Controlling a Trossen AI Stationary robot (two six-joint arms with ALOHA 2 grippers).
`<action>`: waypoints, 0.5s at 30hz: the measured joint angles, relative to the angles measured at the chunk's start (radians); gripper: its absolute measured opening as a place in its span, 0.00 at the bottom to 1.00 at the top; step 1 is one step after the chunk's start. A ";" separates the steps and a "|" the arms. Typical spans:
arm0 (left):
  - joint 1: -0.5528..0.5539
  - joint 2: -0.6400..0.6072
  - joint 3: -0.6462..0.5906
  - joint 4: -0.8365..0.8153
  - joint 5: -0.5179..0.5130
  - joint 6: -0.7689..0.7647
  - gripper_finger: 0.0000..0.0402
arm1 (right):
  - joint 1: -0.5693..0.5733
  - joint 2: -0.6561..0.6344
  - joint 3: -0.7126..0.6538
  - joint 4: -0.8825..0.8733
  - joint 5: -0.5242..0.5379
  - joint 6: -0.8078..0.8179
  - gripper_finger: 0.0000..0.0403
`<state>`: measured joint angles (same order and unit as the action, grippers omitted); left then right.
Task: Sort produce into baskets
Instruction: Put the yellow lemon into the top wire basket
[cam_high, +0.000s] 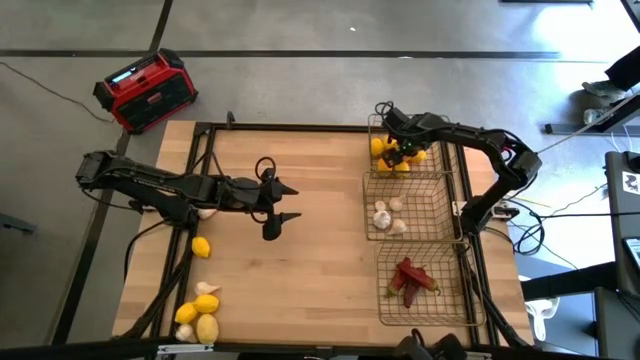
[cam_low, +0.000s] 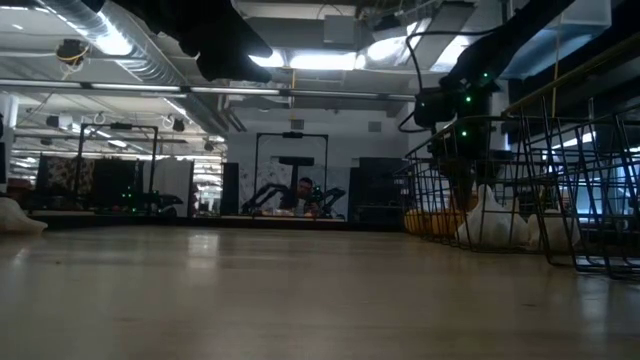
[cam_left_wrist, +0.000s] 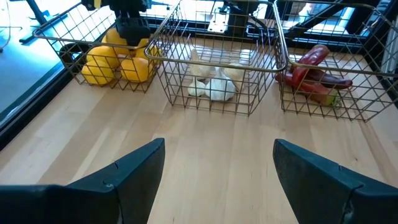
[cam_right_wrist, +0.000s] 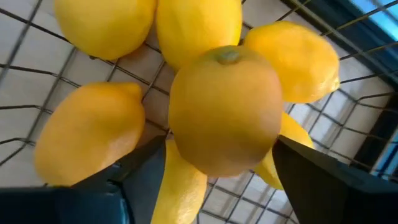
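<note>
Right wrist view: our right gripper is spread apart around a lemon atop the pile in the far-corner basket. We fear it rolls off as the fingers lift.

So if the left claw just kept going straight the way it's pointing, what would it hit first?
Probably the middle basket, the one holding the garlic bulbs. The left claw is open and empty, with only bare table between, though depth is hard to judge.
</note>
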<state>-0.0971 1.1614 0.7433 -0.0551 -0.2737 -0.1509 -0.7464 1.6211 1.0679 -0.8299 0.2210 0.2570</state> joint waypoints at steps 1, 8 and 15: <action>0.000 0.000 0.000 0.000 0.000 0.000 0.74 | 0.000 0.000 0.000 0.000 0.012 -0.004 0.73; 0.000 0.000 0.000 0.031 0.000 0.000 0.74 | 0.001 -0.035 0.000 -0.001 0.050 -0.036 0.74; 0.001 0.000 0.000 0.075 0.000 -0.004 0.74 | 0.014 -0.140 0.014 0.019 0.018 -0.037 0.74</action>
<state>-0.0963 1.1610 0.7437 0.0197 -0.2741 -0.1551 -0.7322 1.4809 1.0824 -0.8108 0.2390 0.2196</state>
